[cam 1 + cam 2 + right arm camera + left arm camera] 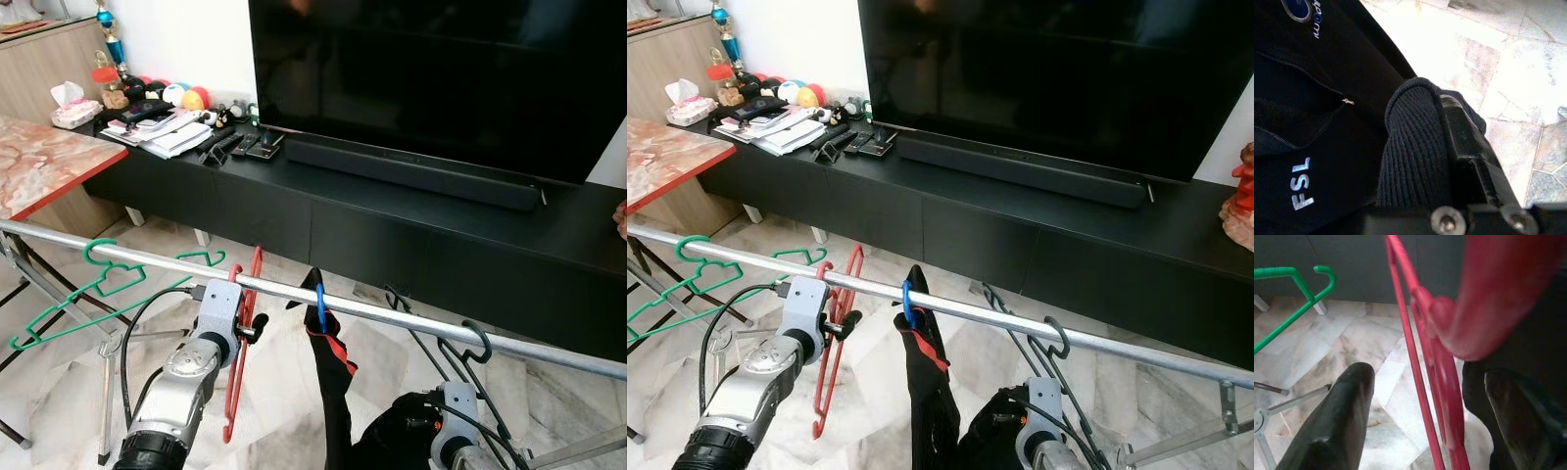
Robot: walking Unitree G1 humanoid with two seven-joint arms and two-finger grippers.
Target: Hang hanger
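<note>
From my head cameras, the thin red wire hanger (238, 333) already hooks over the shiny metal rail (392, 315), left of a black jacket (331, 392) on a blue hook (319, 304), and my left jaws (257, 331) sit just beside it to steady it. My left wrist view shows those jaws spread, the red wire running between the smooth black fingers (1334, 421). My right wrist view shows my right jaws (1449, 147) pinching the jacket's ribbed knit cuff (1410, 147), low and near, holding the cloth aside.
</note>
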